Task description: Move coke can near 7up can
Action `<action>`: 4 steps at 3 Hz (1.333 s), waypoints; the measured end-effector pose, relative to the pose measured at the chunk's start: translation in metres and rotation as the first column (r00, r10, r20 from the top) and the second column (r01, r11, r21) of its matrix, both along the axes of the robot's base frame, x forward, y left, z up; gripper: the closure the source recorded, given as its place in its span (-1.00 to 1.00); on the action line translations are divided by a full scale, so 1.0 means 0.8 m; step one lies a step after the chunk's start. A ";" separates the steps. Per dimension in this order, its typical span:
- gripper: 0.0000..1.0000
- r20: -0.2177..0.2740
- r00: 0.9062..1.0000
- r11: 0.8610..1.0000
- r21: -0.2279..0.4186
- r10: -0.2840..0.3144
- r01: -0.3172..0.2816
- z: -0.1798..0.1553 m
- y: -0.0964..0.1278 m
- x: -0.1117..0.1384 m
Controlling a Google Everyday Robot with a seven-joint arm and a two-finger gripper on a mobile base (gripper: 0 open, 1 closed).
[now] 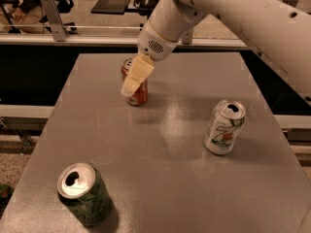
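Note:
The coke can (138, 94), orange-red with a silver top, stands upright on the grey table (165, 144) at the back left of centre. My gripper (132, 85) hangs right in front of it, its cream finger (137, 74) covering much of the can's upper half. The 7up can (224, 127), white with green markings and a red spot, stands upright at the right, well apart from the coke can.
A dark green can (83, 193) with an open silver top stands at the front left. The table's left and right edges drop off to the floor. A metal rail (97, 39) runs behind the table's far edge.

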State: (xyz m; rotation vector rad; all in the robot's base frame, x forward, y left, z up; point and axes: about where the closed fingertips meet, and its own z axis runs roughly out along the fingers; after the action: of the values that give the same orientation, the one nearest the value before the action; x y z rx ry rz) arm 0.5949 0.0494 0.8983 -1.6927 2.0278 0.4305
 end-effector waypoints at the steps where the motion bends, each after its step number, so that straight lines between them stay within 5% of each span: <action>1: -0.26 -0.009 1.000 1.000 0.009 0.014 -0.014 -0.001 0.004 -0.003; 3: 0.83 -0.028 1.000 1.000 -0.014 0.007 -0.008 0.007 -0.013 -0.020; 4: 1.00 -0.034 0.999 0.999 -0.021 -0.030 0.029 0.017 -0.042 -0.033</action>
State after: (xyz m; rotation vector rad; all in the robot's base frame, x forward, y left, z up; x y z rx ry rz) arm 0.5685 0.0155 0.9122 -1.6764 2.0860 0.4336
